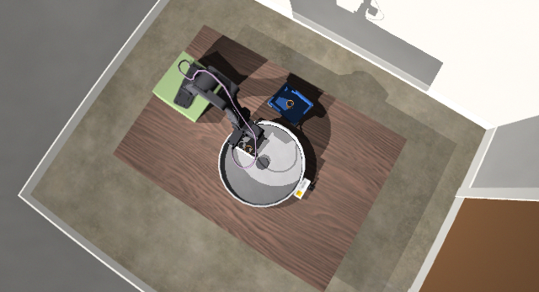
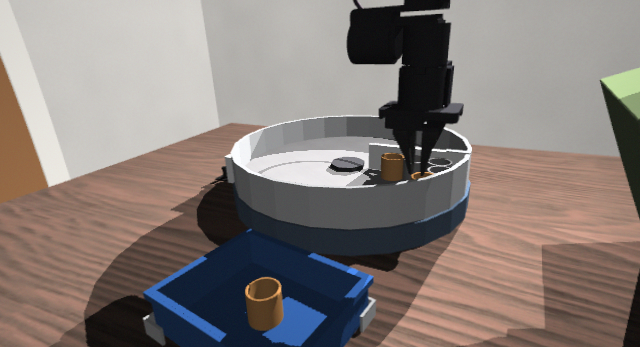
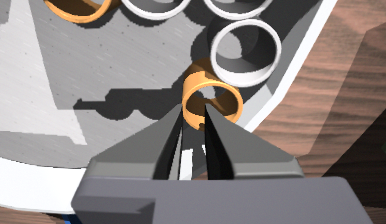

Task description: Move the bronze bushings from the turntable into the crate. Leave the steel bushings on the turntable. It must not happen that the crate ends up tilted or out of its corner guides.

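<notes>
The gripper point(image 2: 418, 174) point(image 3: 194, 106) points down into the turntable point(image 1: 244, 187) point(image 2: 300, 199), its fingers narrowly parted. A bronze bushing point(image 2: 429, 175) point(image 3: 194, 80) stands at the fingertips; in the wrist view one tip is over its hollow and the other outside its left wall. No grip on it shows. A steel bushing point(image 3: 244, 80) stands close beside it; two more steel bushings point(image 3: 156, 16) point(image 3: 238, 15) are at the top of the wrist view. Another bronze bushing point(image 2: 392, 168) point(image 3: 80, 19) stands apart. One bronze bushing point(image 2: 265, 312) point(image 1: 290, 107) stands in the blue crate point(image 2: 185, 314).
The turntable's raised wall point(image 3: 14, 182) runs close by the gripper. A thin white divider point(image 2: 378, 150) stands behind the bushings, and a dark hub point(image 1: 263, 162) point(image 2: 347, 163) sits at the centre. The arm's green base block point(image 1: 168, 86) is on the table point(image 1: 328, 225).
</notes>
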Robot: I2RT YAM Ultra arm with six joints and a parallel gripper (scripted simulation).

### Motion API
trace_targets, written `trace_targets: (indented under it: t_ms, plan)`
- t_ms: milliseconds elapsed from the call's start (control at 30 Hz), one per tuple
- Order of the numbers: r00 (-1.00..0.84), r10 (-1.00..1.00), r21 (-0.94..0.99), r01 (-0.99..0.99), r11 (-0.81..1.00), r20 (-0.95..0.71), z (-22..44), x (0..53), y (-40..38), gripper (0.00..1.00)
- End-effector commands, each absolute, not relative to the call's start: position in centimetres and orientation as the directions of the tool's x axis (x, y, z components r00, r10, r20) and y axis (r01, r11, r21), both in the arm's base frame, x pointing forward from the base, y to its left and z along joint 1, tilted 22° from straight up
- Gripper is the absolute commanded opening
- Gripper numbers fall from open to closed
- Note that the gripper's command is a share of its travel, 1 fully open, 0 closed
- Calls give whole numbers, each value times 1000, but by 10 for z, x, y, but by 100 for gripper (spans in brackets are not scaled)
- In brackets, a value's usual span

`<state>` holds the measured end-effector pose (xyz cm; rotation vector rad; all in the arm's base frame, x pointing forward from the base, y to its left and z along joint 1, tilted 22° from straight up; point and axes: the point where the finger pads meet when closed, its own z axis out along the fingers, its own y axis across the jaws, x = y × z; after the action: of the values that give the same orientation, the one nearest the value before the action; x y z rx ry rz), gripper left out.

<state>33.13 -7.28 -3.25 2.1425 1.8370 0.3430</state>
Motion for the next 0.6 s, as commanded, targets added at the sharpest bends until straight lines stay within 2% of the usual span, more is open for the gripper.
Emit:
trace_targets:
  t_ms: [0, 567]
  plan:
    - [164, 986, 401, 905, -141, -23, -20, 341, -77, 15]
    - [164, 986, 404, 904, -141, -24, -18, 343, -77, 15]
